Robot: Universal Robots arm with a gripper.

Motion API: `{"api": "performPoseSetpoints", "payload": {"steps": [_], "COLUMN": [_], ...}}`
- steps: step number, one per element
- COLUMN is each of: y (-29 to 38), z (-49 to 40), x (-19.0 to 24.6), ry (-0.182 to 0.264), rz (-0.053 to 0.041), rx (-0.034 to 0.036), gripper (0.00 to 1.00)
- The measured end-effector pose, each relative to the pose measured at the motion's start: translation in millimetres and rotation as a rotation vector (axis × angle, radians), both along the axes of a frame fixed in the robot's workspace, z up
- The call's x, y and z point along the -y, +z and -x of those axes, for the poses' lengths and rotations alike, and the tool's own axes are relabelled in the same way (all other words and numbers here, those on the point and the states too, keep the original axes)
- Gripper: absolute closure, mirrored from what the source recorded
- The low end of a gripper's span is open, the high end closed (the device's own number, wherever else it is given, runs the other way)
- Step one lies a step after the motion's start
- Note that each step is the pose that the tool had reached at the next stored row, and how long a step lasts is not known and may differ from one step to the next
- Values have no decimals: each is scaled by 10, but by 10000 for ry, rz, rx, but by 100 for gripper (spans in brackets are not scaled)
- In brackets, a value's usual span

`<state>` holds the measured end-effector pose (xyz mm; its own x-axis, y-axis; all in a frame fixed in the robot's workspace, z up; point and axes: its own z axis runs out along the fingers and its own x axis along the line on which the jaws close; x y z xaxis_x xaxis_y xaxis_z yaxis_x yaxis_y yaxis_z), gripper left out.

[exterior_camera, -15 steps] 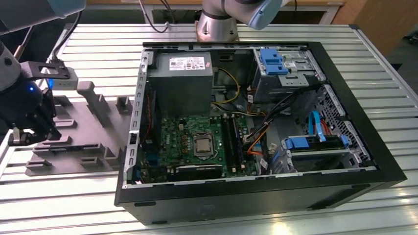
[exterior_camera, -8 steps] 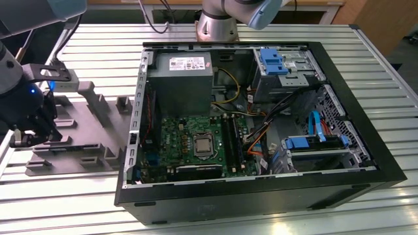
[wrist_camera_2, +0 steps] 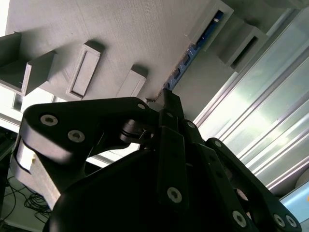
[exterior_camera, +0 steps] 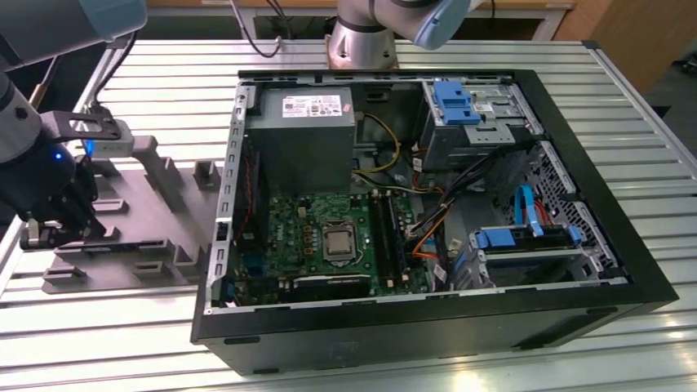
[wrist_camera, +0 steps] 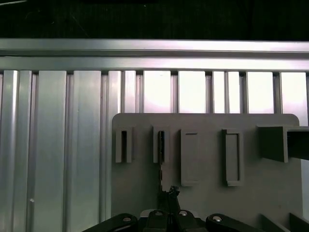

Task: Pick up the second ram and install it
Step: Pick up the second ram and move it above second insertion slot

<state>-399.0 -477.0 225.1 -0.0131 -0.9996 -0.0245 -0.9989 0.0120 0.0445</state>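
The claw [exterior_camera: 49,233] hangs low over the grey tray [exterior_camera: 142,245] on the tabletop [exterior_camera: 109,318], at the exterior view's left, well apart from the open case [exterior_camera: 436,327]. In both wrist views the ram [wrist_camera_2: 193,50] [wrist_camera: 161,159] stands on edge in the tray's slotted blocks. Its near end reaches the claw's tips [wrist_camera_2: 166,99] [wrist_camera: 169,192], which are drawn together and pinch that end.

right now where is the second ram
The second ram stands on edge in the grey tray's slotted blocks, at the exterior view's left beside the open computer case, with one end gripped by the gripper.
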Motion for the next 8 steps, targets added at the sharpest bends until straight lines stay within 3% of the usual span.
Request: {"api": "performPoseSetpoints", "payload": {"steps": [8], "y": [-34], "z": [0], "x": [3], "ry": [0], "rz": [2], "rx": [-3], "gripper": [89]}}
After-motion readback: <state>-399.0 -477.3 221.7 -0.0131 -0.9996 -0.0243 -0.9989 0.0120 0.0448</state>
